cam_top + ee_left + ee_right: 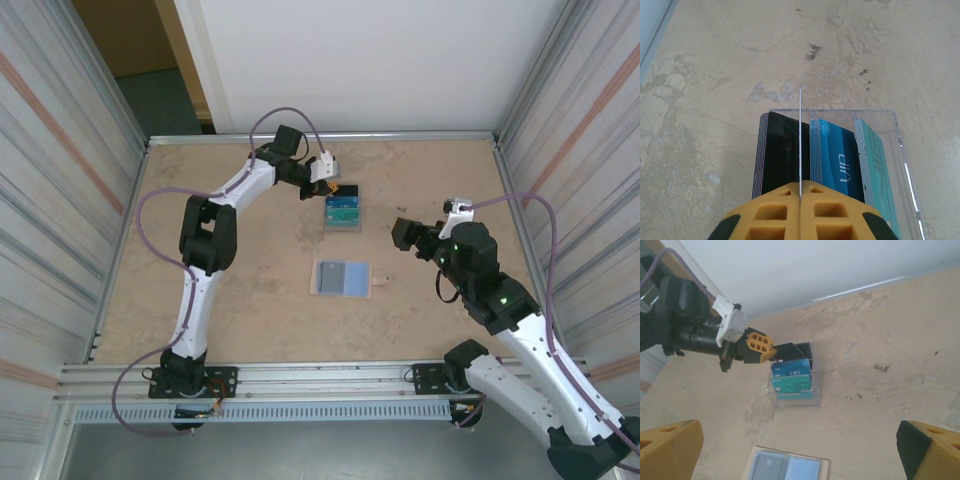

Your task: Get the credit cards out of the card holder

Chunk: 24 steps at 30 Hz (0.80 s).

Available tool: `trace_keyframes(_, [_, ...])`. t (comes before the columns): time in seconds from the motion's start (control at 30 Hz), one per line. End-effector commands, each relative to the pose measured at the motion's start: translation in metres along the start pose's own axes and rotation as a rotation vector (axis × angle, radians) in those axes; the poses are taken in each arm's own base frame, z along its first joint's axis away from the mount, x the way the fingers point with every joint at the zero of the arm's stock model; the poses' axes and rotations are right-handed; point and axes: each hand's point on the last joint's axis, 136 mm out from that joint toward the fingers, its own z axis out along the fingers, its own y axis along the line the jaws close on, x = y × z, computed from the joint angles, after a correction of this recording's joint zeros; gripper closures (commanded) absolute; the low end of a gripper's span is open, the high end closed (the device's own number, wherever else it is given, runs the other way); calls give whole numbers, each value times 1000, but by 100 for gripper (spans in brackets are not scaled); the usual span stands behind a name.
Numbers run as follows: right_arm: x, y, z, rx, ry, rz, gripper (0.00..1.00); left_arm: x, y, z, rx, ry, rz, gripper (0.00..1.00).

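- Over the far middle of the table (240, 300): left gripper (328, 188), clamped tight on a single dark credit card (792, 350) — no gap between its yellow fingers (775, 210).
- From the left wrist view, that card seen edge-on as a thin pale line, rising straight out of the seam between the fingertips.
- Just under the card: clear box (342, 215), standing on the table with three upright packs of cards inside: black pack (775, 155) at one end, blue pack (837, 160) in the middle, teal pack (875, 165) at the other end.
- Held card over the black end of the box; touching the black pack or not, cannot tell.
- Nearer the arm bases, well apart from the box: card holder (342, 278), lying open and flat, with a tan rim around a grey panel and a pale blue panel, and a small snap tab (380, 279) on the edge toward the right arm.
- Cards in its pockets or not, cannot tell.
- To the right of the card holder, above the table: right gripper (403, 232), jaws spread wide with nothing between them — one finger at each lower corner of the right wrist view, the card holder's far edge between.
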Motion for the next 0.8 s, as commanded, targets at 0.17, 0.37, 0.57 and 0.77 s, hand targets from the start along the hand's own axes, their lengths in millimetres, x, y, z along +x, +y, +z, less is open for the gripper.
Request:
trace_keyframes(0.17, [0,6,5,-37,-4,39,1,-3,12,2,-14,-29,22,100])
trace_keyframes(0.37, [3,7,8,-42,11,39,1,-7,17,3,-25,-42,27,100])
trace_keyframes(0.57, [5,8,10,-52,13,45,1,-4,19,7,-24,-45,26,100])
trace_keyframes(0.77, [5,10,11,-57,14,45,1,7,17,13,-14,-26,12,100])
